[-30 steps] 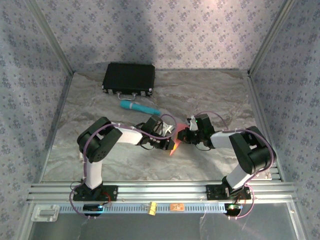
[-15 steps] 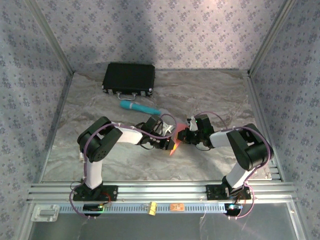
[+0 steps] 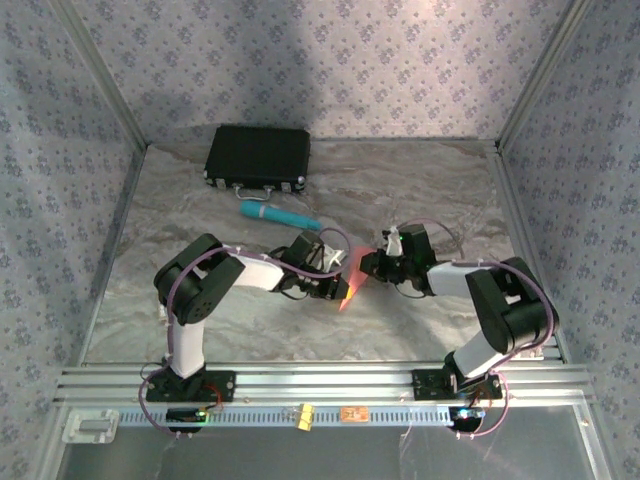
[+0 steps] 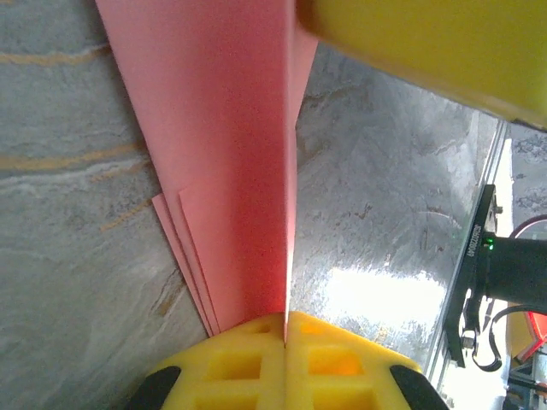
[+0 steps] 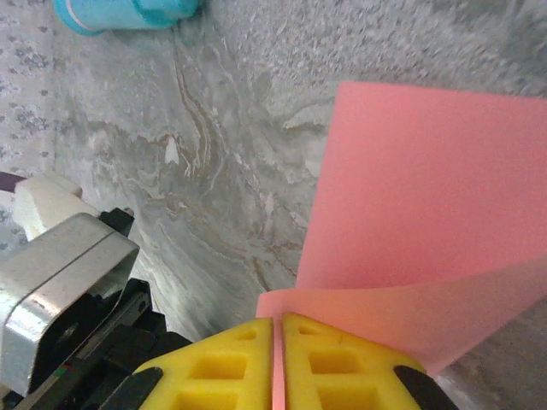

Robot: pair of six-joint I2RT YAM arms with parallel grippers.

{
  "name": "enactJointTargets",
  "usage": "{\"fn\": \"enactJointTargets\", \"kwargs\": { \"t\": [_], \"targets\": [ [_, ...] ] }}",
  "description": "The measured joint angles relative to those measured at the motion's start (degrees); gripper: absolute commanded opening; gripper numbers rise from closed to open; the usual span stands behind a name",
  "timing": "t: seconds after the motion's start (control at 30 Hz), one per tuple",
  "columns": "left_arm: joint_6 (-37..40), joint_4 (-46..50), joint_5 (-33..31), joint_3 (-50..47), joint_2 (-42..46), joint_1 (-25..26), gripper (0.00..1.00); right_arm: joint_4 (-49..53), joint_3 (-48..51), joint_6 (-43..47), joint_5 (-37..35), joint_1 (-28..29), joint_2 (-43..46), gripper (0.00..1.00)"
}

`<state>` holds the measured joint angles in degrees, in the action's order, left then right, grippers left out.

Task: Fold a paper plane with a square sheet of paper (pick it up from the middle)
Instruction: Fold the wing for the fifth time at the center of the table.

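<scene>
The square sheet of paper (image 3: 347, 284) is now a folded salmon-pink shape with several layers, held above the middle of the table between both arms. My left gripper (image 3: 334, 290) is shut on its creased edge; in the left wrist view the paper (image 4: 222, 171) runs up from my shut yellow fingertips (image 4: 285, 329), and a yellow finger (image 4: 427, 43) of the right gripper sits at the top. My right gripper (image 3: 368, 268) is slightly open around another part of the paper (image 5: 427, 205), with a thin pink edge between its fingertips (image 5: 278, 342) and a flap curling to the right.
A teal cylinder (image 3: 278, 214) (image 5: 128, 10) lies behind the left gripper, and a black case (image 3: 258, 157) lies at the back left. Patterned walls and metal frame posts close in the marbled table (image 3: 430, 180). The left arm's wrist (image 5: 60, 256) is close to my right gripper.
The right wrist has shifted slightly right and back. The left arm and the paper have stayed in place.
</scene>
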<state>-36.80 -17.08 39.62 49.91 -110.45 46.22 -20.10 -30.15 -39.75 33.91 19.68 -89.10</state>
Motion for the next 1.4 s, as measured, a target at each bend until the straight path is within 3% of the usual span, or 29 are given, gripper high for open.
{"fn": "enactJointTargets", "kwargs": {
  "t": [0.83, 1.07, 1.4],
  "targets": [
    [-2.89, -3.54, -0.22, -1.57, 0.09, -0.11, 0.0, 0.31, -1.73, 1.49, 3.04, 1.25, -6.56, 0.1],
    [-2.14, -2.69, 0.04, -1.29, 0.37, -0.09, 0.13, 0.68, -2.38, 1.44, 3.65, 1.18, -7.43, 0.1],
    [-0.13, -0.26, -1.73, -0.92, 1.53, 1.03, 0.11, 1.9, -3.06, 1.44, 3.89, 1.07, -7.67, 0.1]
  ]
}}
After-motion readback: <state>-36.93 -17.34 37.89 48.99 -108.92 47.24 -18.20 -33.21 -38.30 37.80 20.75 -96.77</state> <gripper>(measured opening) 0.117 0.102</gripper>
